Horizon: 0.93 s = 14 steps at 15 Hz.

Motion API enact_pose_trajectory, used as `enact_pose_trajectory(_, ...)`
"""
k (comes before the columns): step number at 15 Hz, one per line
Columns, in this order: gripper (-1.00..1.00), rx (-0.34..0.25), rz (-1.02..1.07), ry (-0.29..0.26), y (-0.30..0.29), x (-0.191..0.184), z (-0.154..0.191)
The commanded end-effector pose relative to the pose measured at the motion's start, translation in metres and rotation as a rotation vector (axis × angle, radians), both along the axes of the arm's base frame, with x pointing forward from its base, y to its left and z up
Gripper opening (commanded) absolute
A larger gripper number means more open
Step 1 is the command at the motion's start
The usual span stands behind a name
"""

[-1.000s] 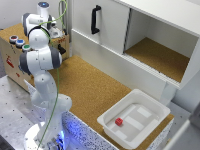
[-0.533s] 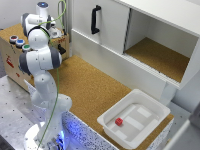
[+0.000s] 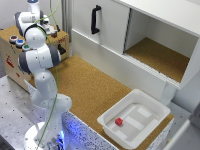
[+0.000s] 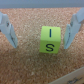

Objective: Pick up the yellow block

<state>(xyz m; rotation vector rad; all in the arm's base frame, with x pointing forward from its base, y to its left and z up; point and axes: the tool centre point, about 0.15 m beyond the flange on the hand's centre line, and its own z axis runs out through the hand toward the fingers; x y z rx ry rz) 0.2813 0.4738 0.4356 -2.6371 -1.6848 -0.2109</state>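
The yellow block (image 4: 50, 39) shows in the wrist view as a yellow-green cube with black letters, resting on the cork surface. My gripper (image 4: 39, 46) is open and straddles it, one finger on each side. The block lies nearer one fingertip (image 4: 66, 42) than the other (image 4: 11, 39), and neither clearly touches it. In the exterior view the arm (image 3: 37, 55) rises at the left and reaches over a wooden box (image 3: 12, 55). Block and fingers are hidden there.
A white tray (image 3: 150, 100) holding a small red block (image 3: 119, 121) sits at the exterior view's lower right. A white cabinet with a black handle (image 3: 94, 20) and an open compartment (image 3: 160, 55) runs along the back. Coloured items (image 3: 17, 41) lie on the wooden box.
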Motion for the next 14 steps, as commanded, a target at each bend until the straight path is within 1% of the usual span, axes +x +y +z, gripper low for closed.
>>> enact_pose_trajectory(1,1.0,-0.15,-0.068,0.133,0.026,0.047,0.004)
enact_pose_trajectory(4,1.0,-0.14,-0.066,0.138,0.018,0.045,0.008)
enact_pose_trajectory(5,-1.0,-0.143,-0.058,0.137,0.018,0.04,0.008)
enact_pose_trajectory(8,-1.0,-0.172,-0.041,0.122,0.017,0.029,0.01)
enact_pose_trajectory(9,-1.0,-0.171,-0.04,0.126,0.016,0.026,0.008)
enact_pose_trajectory(14,-1.0,-0.153,-0.044,0.175,0.009,0.019,-0.016)
